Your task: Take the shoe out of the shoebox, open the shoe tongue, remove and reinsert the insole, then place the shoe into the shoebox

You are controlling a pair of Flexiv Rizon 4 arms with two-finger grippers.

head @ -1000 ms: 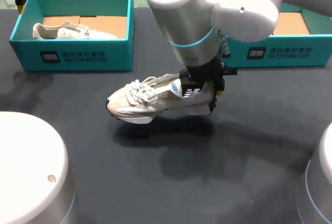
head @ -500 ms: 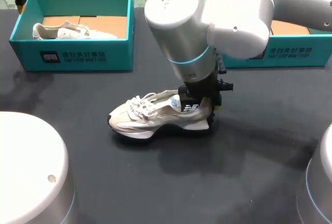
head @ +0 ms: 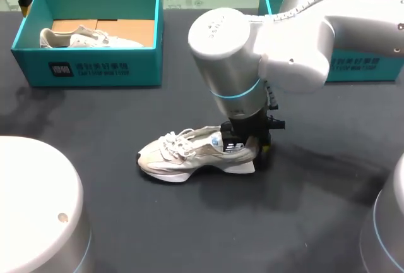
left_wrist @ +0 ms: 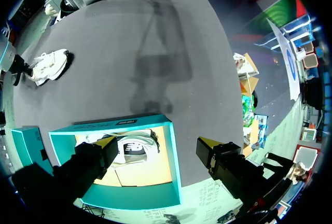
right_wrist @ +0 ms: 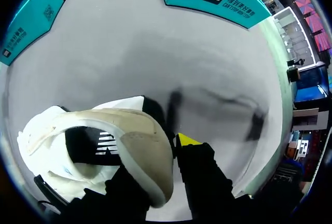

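The pale grey-and-white lace-up sneaker [head: 196, 153] stands on its sole in the middle of the dark table [head: 126, 222], well apart from both boxes. So the first step looks done. The laces look tied and the tongue looks shut. I see no insole lying out. I think opening the tongue, taking the insole out and in, and putting the shoe in the teal cardboard shoebox [head: 353, 71] are all left. The toe points to the robot's left and the heel to its right, so its long side runs across the table. The right gripper [head: 251, 145] pinches the heel rim, with one finger inside and one outside. The left gripper [left_wrist: 158, 146] hangs with its fingers wide apart over the other teal box [left_wrist: 174, 167], which holds a second white shoe [left_wrist: 132, 149].
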